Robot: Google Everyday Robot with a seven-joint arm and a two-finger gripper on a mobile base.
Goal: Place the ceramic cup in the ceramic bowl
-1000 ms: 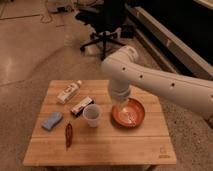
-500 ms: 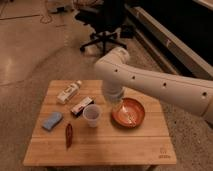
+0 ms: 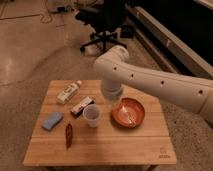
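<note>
Pale wood made up the bench (image 3: pixel 115 145), which stood on a polished concrete floor. Nearest its front edge lay a slim dark-red packet (image 3: pixel 69 135) and a blue sponge (image 3: pixel 52 120), neither in the way. Behind them the ceramic cup (image 3: pixel 92 115) stood upright and free on the wood. The ceramic bowl (image 3: pixel 128 112) sat near it to the right, apart from it and holding nothing.

Just behind the cup, over the gap between cup and bowl, hung the pincer (image 3: pixel 111 99), partly open. That looked like the main risk. Coming down, it would strike the cup's rim and tip it, or shove it into the small box (image 3: pixel 82 106) just beside it. A light, tapered cup could also slip from a grip taken too high.

Farther back lay a white bottle (image 3: pixel 69 92), and beyond the bench stood an office chair (image 3: pixel 102 25).

Compared with half a second earlier, the arm had barely moved. Cup, bowl and the rest lay unmoved.
</note>
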